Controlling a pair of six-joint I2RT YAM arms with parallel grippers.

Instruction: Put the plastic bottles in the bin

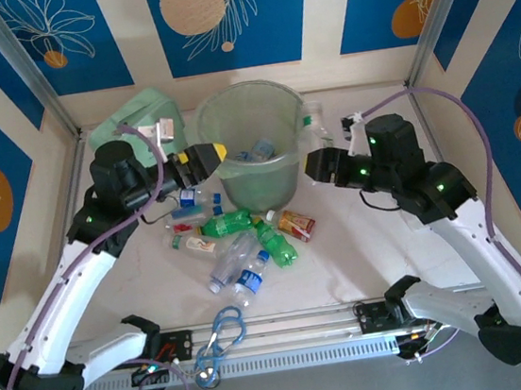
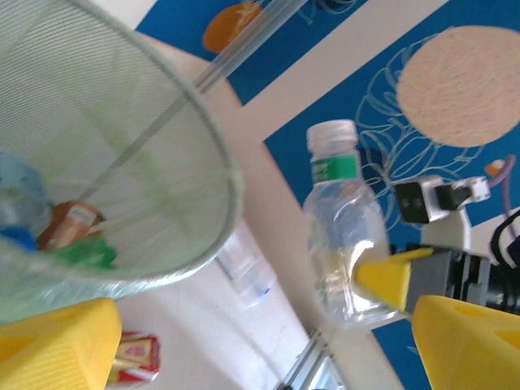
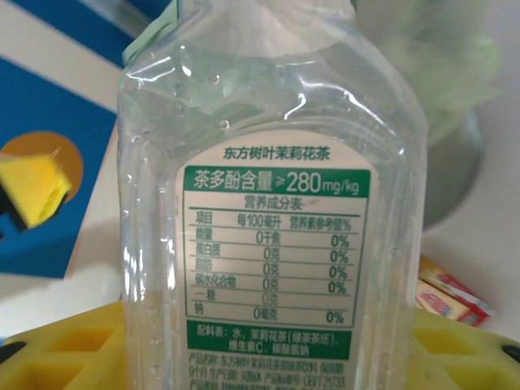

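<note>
While beside the bin (image 1: 258,191), bottle (image 3: 268,203) in right gripper (image 1: 317,161).

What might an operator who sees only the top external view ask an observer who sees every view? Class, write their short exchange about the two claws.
Operator: What is the right claw holding?
Observer: A clear bottle; its green label is printed 280 mg/kg.
Operator: And the left claw?
Observer: Open. Its yellow fingers are spread wide and hold nothing, beside the bin.
</note>
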